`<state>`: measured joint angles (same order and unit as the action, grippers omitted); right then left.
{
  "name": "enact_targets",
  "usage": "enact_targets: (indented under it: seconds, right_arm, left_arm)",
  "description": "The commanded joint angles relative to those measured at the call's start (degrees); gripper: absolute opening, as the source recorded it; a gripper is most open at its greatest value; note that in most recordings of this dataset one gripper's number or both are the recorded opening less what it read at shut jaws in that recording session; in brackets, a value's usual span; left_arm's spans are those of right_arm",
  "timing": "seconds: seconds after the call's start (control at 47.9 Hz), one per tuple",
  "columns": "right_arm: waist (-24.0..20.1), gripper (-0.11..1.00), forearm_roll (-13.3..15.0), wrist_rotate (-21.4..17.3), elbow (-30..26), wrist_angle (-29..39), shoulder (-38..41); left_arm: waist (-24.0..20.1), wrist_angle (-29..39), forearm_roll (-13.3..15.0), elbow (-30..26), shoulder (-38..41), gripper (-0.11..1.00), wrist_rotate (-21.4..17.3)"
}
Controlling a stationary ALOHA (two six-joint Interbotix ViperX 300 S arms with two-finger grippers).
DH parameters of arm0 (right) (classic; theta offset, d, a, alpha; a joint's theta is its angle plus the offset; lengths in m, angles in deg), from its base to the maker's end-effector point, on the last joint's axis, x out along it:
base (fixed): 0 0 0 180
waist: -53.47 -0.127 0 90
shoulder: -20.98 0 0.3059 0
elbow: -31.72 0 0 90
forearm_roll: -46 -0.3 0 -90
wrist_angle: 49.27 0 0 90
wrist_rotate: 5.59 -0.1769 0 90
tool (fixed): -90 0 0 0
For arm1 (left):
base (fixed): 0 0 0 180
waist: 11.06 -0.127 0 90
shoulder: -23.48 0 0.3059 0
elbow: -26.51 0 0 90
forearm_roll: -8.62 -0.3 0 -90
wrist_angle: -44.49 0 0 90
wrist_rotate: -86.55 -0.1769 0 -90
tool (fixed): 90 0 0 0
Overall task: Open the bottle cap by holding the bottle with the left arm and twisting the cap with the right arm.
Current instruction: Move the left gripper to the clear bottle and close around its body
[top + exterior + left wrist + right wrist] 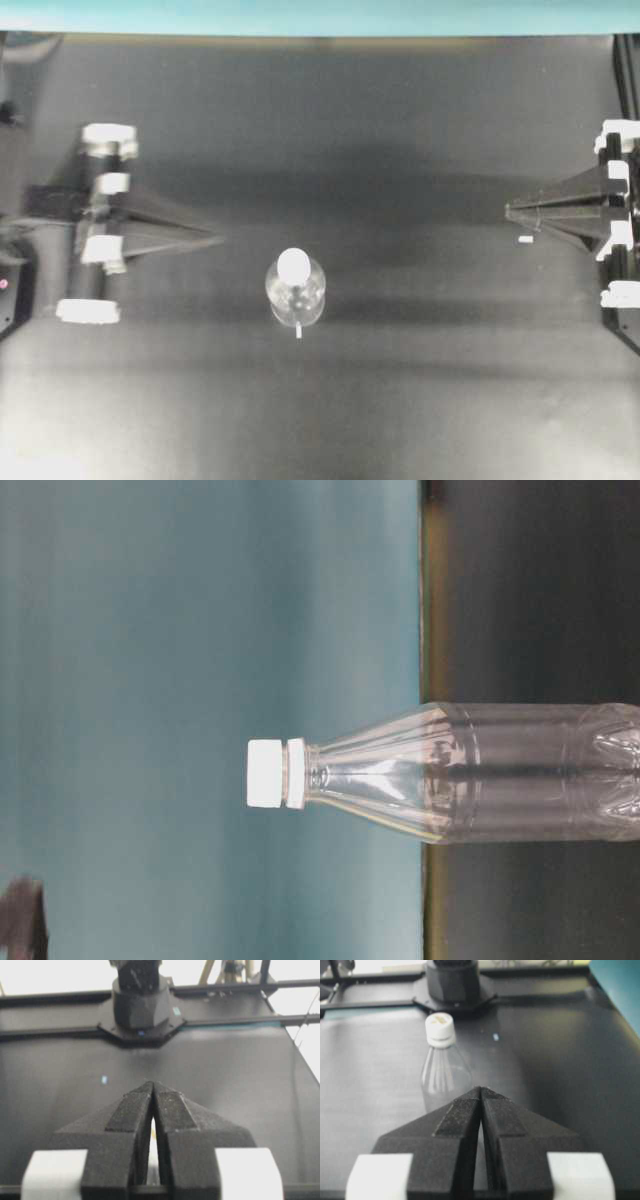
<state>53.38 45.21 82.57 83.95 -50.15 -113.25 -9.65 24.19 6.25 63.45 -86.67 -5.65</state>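
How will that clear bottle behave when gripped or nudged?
The bottle looks empty in the table-level view, so probably light and easy to tip, standing tall and narrow. Its thin clear walls likely flex under squeeze. Smooth plastic may slip.

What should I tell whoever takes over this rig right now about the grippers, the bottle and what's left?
Left gripper: shut, empty, back at its own side.
Right gripper: shut, empty, back at the opposite side.
Bottle: upright between them, nearer the left, touched by neither; bottle cap on.
Done: nothing yet.
Left: open and hold the bottle with the left gripper, then twist the cap off with the right.
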Motion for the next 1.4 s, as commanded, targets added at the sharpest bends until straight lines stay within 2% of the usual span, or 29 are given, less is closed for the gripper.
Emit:
enact_targets:
  seconds: [0.0,0.063,0.23,0.271,0.334,0.438,0.605,0.856,1.106,1.252,1.378]
  right_arm:
    - [0.62,-0.01,-0.09,-0.70,-1.32,0.26,-0.26]
    - [0.62,-0.01,-0.09,-0.70,-1.41,0.35,-0.53]
    - [0.62,-0.01,-0.26,-1.05,-1.49,1.41,-1.49]
    - [0.62,-0.01,-0.44,-1.14,-1.67,1.93,-1.85]
    - [0.62,-0.01,-0.79,-1.85,-1.76,2.81,-2.37]
    - [0.62,-0.01,-0.88,-4.39,-2.11,3.96,-3.52]
    - [0.62,-0.01,-0.88,-7.47,-2.46,5.36,-4.66]
    - [0.62,-0.01,-0.97,-9.05,-2.46,6.42,-4.31]
    - [0.62,-0.01,-0.88,-12.66,-2.99,8.88,-3.78]
    - [-0.62,-0.01,-1.32,-14.33,-5.19,14.50,-1.67]
    - [-3.78,-0.01,-6.33,-16.88,-12.39,27.69,5.98]
  left_arm:
    - [0.00,-2.72,-0.26,-3.25,3.52,0.14,-0.09]
    - [0.26,-4.57,-0.26,-3.87,6.33,0.29,0.35]
    - [0.79,-12.30,-0.26,-3.78,12.66,0.79,2.29]
    - [0.79,-15.03,-0.26,-3.43,14.59,0.89,3.43]
    - [0.70,-18.19,-0.26,-2.99,17.31,0.97,4.13]
    - [0.88,-22.85,-0.26,-1.85,21.80,0.94,4.83]
    - [1.14,-28.83,-0.26,0.00,27.86,0.96,5.27]
    - [1.23,-29.62,-0.26,2.29,35.68,0.96,6.15]
    - [0.53,-29.53,-0.26,2.29,42.80,0.97,6.86]
    - [0.18,-29.18,-0.26,1.93,44.38,0.96,6.94]
    - [0.26,-28.65,-0.26,2.29,44.65,0.96,7.12]
